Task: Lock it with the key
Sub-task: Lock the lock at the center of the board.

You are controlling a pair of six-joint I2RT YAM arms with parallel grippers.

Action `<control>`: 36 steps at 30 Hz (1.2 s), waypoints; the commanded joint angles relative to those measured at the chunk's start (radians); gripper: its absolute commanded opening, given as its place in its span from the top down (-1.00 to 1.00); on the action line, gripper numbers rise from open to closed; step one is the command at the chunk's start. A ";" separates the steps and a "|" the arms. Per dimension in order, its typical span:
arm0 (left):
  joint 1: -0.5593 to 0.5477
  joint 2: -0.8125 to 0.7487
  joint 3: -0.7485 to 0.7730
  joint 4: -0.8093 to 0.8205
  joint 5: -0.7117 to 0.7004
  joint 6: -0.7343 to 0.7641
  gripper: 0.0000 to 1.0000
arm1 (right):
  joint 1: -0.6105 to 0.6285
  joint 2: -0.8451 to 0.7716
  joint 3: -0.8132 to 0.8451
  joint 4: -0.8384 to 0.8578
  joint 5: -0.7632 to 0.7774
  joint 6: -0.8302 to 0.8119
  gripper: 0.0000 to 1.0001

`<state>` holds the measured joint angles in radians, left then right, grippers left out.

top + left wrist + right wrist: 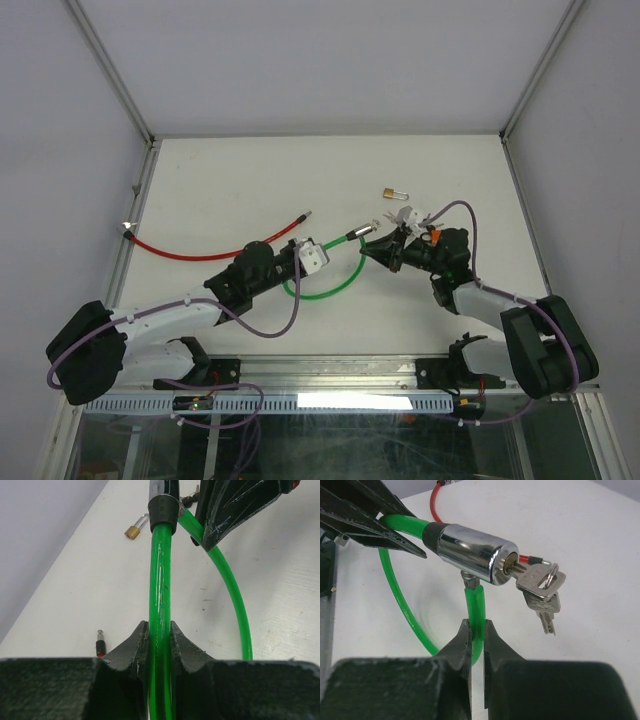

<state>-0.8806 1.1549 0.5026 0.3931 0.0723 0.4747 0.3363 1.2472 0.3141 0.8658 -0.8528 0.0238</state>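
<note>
A green cable lock [330, 290] loops on the white table between my two arms. Its chrome cylinder [470, 552] is lifted off the table, and a key [536, 577] sits in its keyhole with spare keys [543, 609] hanging from the ring. My left gripper [159, 626] is shut on the green cable [161, 580] just behind the cylinder [163, 497]. My right gripper [477, 624] is shut on the cable's other end [474, 605], whose metal pin enters the cylinder's side. In the top view the cylinder [364, 233] lies between both grippers.
A small brass padlock [393, 192] lies behind the cylinder, also in the left wrist view [133, 530]. A red cable [190, 250] runs across the left of the table, its tip [100, 643] near my left fingers. The metal frame posts [140, 190] border the table.
</note>
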 commanded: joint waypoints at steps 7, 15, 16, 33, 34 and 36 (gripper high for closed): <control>-0.049 -0.023 -0.030 0.077 0.035 0.129 1.00 | -0.019 -0.040 0.013 0.172 -0.010 -0.237 1.00; -0.049 0.032 -0.072 0.083 -0.008 0.139 1.00 | -0.041 -0.052 0.060 -0.049 -0.078 -0.342 1.00; -0.049 0.037 -0.072 0.082 -0.014 0.138 1.00 | -0.044 -0.055 0.069 -0.082 -0.087 -0.357 1.00; -0.040 0.094 -0.024 0.030 -0.091 0.097 1.00 | -0.112 -0.121 0.236 -0.802 -0.300 -0.871 0.28; -0.040 0.094 -0.024 0.029 -0.093 0.095 1.00 | -0.122 -0.122 0.257 -0.869 -0.312 -0.925 0.23; -0.040 0.095 -0.024 0.029 -0.092 0.093 1.00 | -0.140 -0.118 0.306 -1.039 -0.330 -1.065 0.18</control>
<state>-0.9112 1.2335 0.4782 0.5163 -0.0116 0.5797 0.2283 1.1538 0.5167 0.1513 -1.1019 -0.7475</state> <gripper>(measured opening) 0.151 0.389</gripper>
